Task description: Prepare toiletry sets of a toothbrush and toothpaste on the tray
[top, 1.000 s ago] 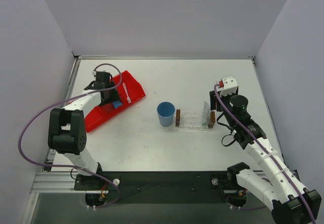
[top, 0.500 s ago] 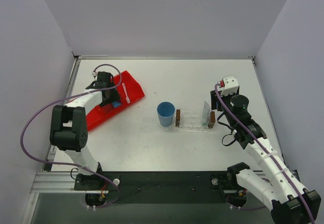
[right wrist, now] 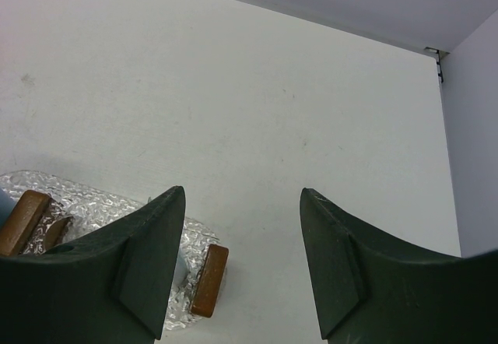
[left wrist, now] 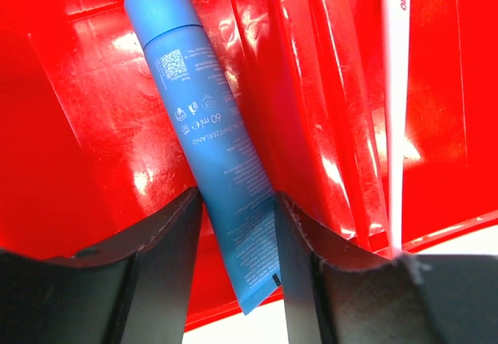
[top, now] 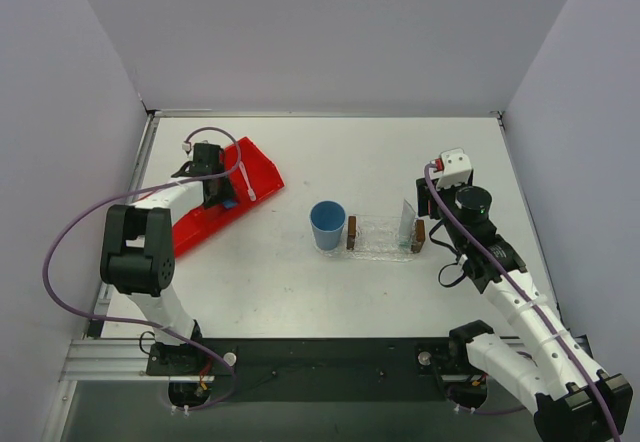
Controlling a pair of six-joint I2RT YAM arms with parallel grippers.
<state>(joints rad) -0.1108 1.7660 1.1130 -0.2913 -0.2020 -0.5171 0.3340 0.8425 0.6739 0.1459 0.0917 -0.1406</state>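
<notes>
The blue toothpaste tube (left wrist: 214,142) lies flat on the floor of the red bin (left wrist: 93,126), slanting from the upper left of the left wrist view down toward the bottom centre. The left pincer (left wrist: 239,200) pinches it: one finger meets each long edge, low on the tube, nearer its flat end than its rounded one. How firm that hold is I cannot tell. The white toothbrush (left wrist: 394,110) lies in the same bin at the right of that view, beyond a moulded ridge and close to the outer side of the right-hand finger.

In the overhead view the clear tray (top: 380,232) sits in the middle of the table (top: 400,162), well apart from the bin, with a pale toothpaste tube (top: 405,222) tilted at its right end and a blue cup (top: 327,224) just beside its left end. The right pincer (right wrist: 242,192) hangs spread and empty near the tray's right end.

The risks, as I judge them: a hold so far off the tube's middle could let the slick tube swing or slide out on lifting. The finger beside the toothbrush could drag it along. The way to the tray passes the cup, which a dangling tube might knock
</notes>
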